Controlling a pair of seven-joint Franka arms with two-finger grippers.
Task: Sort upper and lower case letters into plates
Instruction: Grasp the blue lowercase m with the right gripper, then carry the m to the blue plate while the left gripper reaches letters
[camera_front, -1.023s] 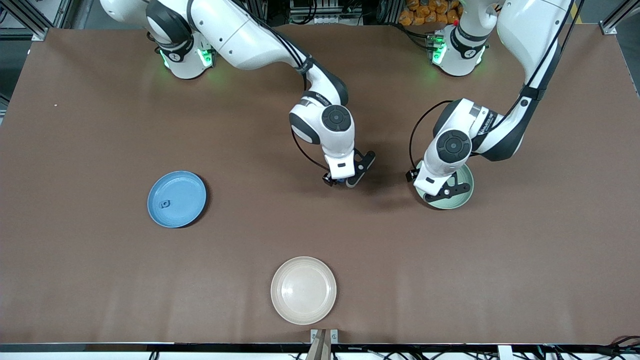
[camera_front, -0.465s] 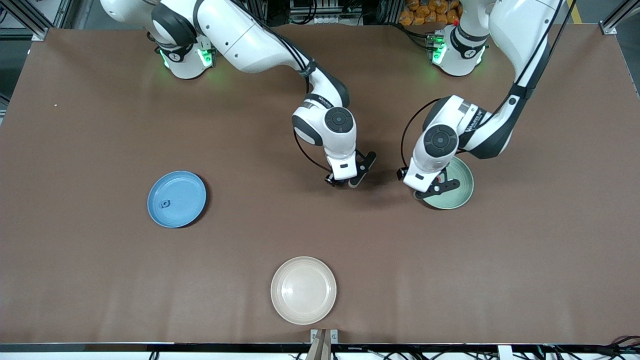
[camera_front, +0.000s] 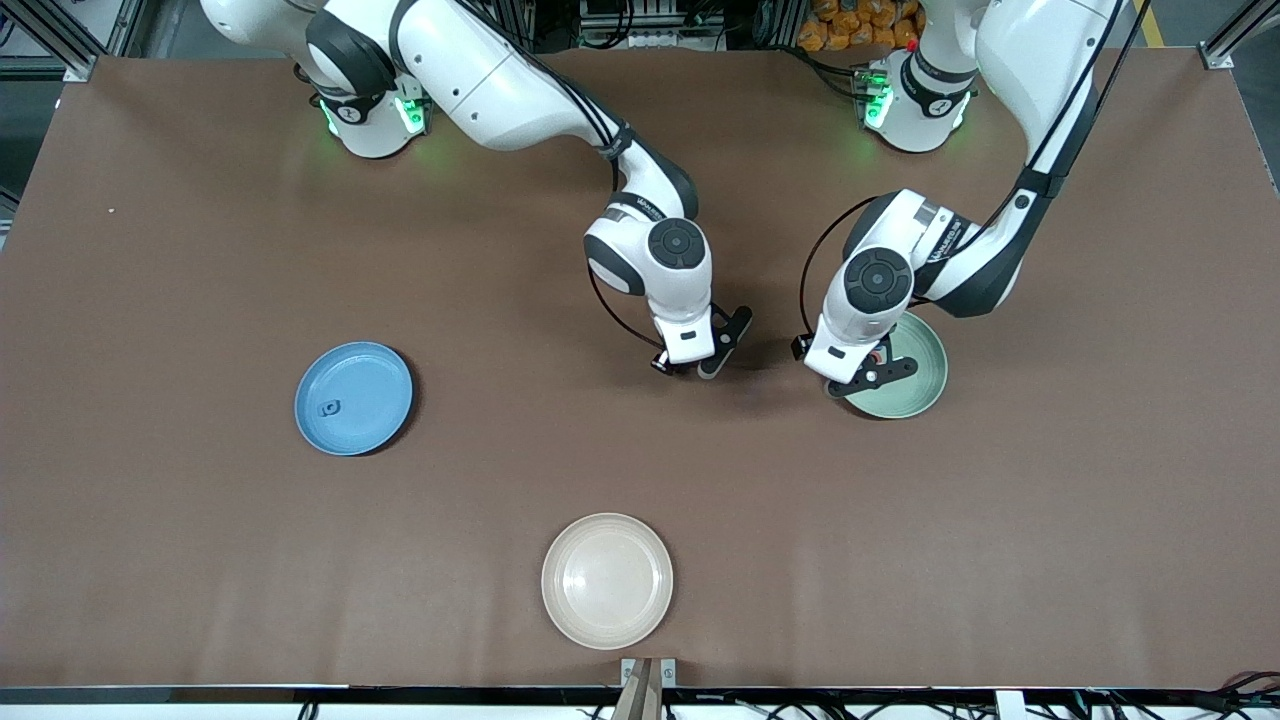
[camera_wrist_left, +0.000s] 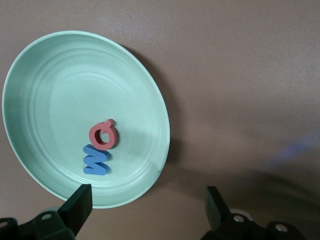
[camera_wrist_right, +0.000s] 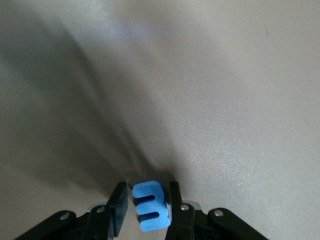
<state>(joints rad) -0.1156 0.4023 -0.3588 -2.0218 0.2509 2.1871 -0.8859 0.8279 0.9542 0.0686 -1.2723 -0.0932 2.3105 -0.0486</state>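
Right gripper (camera_wrist_right: 145, 200) closes around a blue letter (camera_wrist_right: 149, 206); left gripper (camera_wrist_left: 145, 205) gapes over mint plate (camera_wrist_left: 40, 85).

The mint green plate (camera_wrist_left: 145, 95) holds a red Q (camera_wrist_left: 103, 134) and a blue W (camera_wrist_left: 96, 160).

The right tool (camera_front: 697, 366) points down at mid-counter, its fingers (camera_wrist_right: 174, 197) part open and closing. At its 3 o'clock, the left tool (camera_front: 868, 383) hangs with fingers (camera_wrist_left: 79, 204) spread wide.
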